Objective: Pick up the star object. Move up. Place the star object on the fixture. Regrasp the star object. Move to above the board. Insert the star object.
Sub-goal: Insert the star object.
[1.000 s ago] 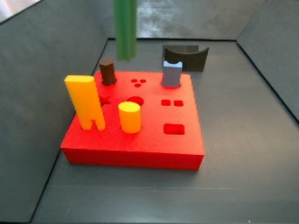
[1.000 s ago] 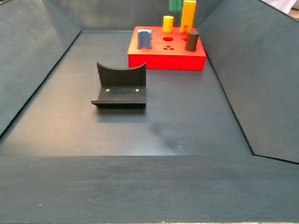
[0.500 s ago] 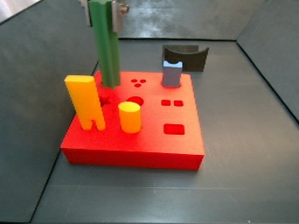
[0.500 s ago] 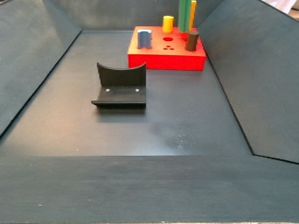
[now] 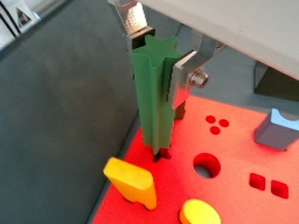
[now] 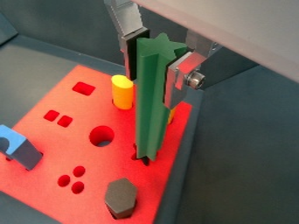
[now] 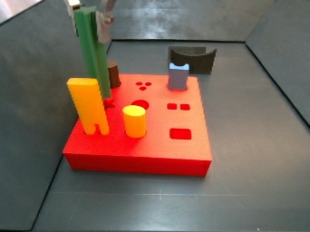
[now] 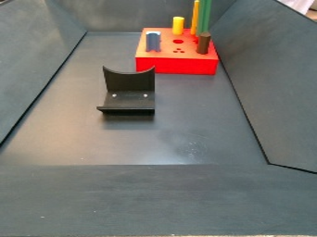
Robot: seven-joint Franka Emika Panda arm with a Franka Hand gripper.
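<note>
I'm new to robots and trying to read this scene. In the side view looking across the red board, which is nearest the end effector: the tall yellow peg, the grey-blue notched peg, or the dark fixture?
1. Tall yellow peg, just below the end effector, at the board's edge.
2. Grey-blue notched peg, across the board.
3. Dark fixture, behind the board.

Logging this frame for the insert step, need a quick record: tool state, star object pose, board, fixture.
tool: above the board's edge, shut on the star object
star object: upright, lower end at the board surface; seated in a hole or not, cannot tell
board: red, flat on floor, pegs standing
fixture: empty, apart from board
</note>
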